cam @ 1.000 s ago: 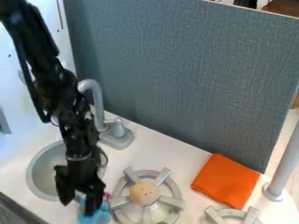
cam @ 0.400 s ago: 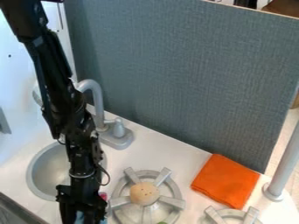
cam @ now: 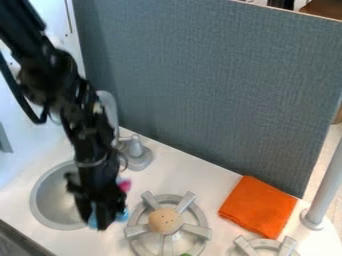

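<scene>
White counter (cam: pixel 214 192) surrounds a round sink (cam: pixel 50 200); the claw (cam: pixel 94 223) grips something blue (cam: pixel 123 215).

We see one black arm (cam: pixel 41 60) entering at the upper left and slanting down to the right. We observe a black cable (cam: pixel 25 106) looping along its left side. We locate the wrist (cam: pixel 95 156) at a steeper incline, the gripper (cam: pixel 94 222) pointing downward, its fingers (cam: pixel 104 220) clamped but parted.
</scene>
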### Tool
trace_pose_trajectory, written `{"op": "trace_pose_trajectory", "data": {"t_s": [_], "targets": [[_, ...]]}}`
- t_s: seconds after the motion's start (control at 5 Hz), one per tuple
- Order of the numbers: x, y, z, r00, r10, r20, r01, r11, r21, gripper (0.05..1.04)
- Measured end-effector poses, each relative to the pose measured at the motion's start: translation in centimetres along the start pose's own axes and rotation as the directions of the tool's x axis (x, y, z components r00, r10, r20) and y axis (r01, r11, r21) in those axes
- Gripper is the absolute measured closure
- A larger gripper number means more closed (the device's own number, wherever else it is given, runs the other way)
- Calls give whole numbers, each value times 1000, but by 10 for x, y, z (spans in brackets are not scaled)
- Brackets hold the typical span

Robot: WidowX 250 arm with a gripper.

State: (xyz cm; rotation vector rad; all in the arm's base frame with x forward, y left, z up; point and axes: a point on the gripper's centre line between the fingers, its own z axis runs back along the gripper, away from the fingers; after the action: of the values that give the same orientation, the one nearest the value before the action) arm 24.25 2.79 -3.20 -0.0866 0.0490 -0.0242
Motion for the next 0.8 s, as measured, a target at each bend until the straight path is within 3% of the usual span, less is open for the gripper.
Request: {"op": "trace_pose_trajectory", "data": {"t_s": [0.4,0.6,0.8], "targets": [[44,-64,23,980,-186,66,183,982,37,649],[63,-114,37,952,-282,119,276,959,64,649],[70,-156,29,918,-389,76,384,920,75,650]]}}
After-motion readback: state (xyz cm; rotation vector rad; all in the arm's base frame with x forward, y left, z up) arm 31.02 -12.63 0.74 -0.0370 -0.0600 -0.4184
